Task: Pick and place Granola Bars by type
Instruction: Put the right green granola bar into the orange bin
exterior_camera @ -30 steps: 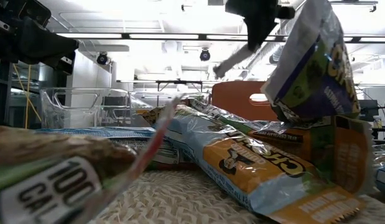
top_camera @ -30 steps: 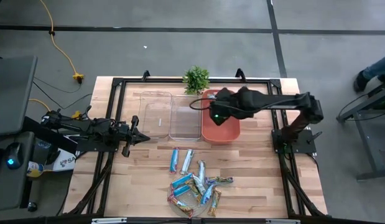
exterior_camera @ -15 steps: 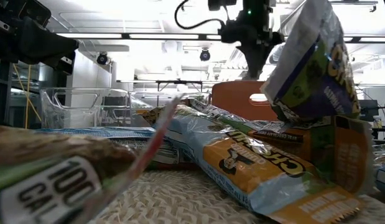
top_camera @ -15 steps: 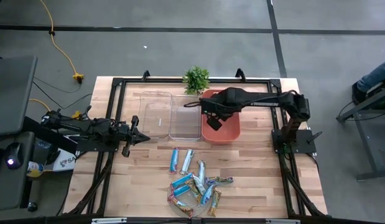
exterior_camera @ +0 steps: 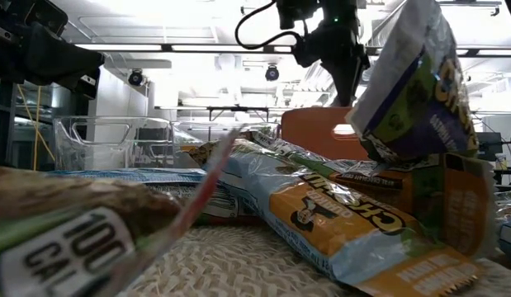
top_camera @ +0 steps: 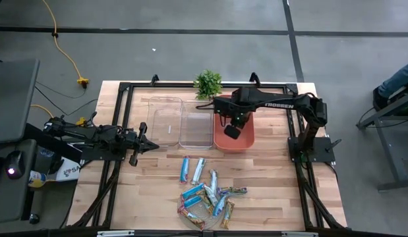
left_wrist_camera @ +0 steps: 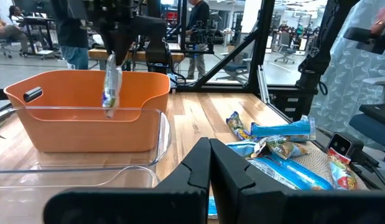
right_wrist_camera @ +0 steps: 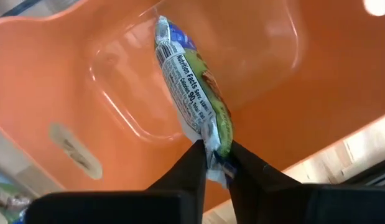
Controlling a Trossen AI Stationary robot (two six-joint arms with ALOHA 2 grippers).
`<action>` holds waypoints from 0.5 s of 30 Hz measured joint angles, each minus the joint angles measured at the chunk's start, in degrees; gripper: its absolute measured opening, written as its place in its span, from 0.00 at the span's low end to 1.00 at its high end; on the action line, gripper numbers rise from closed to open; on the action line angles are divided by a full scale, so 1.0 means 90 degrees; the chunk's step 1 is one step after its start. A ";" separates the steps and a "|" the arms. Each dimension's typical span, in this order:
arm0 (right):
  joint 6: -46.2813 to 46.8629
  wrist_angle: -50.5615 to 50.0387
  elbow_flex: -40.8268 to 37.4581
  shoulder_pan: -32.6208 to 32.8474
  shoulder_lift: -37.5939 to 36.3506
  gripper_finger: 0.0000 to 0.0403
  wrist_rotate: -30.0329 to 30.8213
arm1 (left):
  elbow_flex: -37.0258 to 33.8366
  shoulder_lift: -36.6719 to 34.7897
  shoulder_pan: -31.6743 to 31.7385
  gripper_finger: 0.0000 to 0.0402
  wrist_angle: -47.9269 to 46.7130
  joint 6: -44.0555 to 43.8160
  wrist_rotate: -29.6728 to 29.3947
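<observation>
My right gripper [top_camera: 231, 130] points down over the orange bin [top_camera: 247, 142] and is shut on one granola bar [right_wrist_camera: 189, 93], blue, white and green in wrapper. In the left wrist view this bar [left_wrist_camera: 111, 85] hangs inside the bin's rim [left_wrist_camera: 86, 78]. The other granola bars [top_camera: 207, 197] lie heaped on a round woven mat near the front edge, with three more [top_camera: 198, 170] flat on the wood just behind it. My left gripper [top_camera: 148, 146] waits shut at the table's left side, level, touching nothing. My right gripper pinches the bar's crimped top end [right_wrist_camera: 212, 155] between its two fingers. The fingers come from above and point down. The bar hangs lengthwise below them, lifted clear, its lower end above the floor of the orange bin.
Two clear plastic containers [top_camera: 165, 120] [top_camera: 196, 128] stand side by side left of the orange bin. A small green plant [top_camera: 207, 83] sits at the far edge. A black metal frame [top_camera: 124, 89] runs round the table.
My right gripper has sunk and gone toward the table's near edge over the orange bin. It has turned about until it points straight down. The bar, which stuck out aslant before, now hangs straight down into the bin.
</observation>
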 joint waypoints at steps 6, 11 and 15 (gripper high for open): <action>-0.0010 -0.0017 0.0000 0.0010 0.0000 0.24 0.0204 | 0.0000 0.0000 -0.0002 0.00 0.0001 0.0000 0.0000; -0.0006 -0.0021 0.0000 0.0010 0.0000 0.32 0.0370 | -0.0002 -0.0002 -0.0002 0.00 0.0000 0.0000 0.0000; -0.0190 0.0022 0.0000 0.0037 -0.0041 0.34 0.0450 | 0.0000 0.0000 -0.0002 0.00 0.0002 0.0002 0.0000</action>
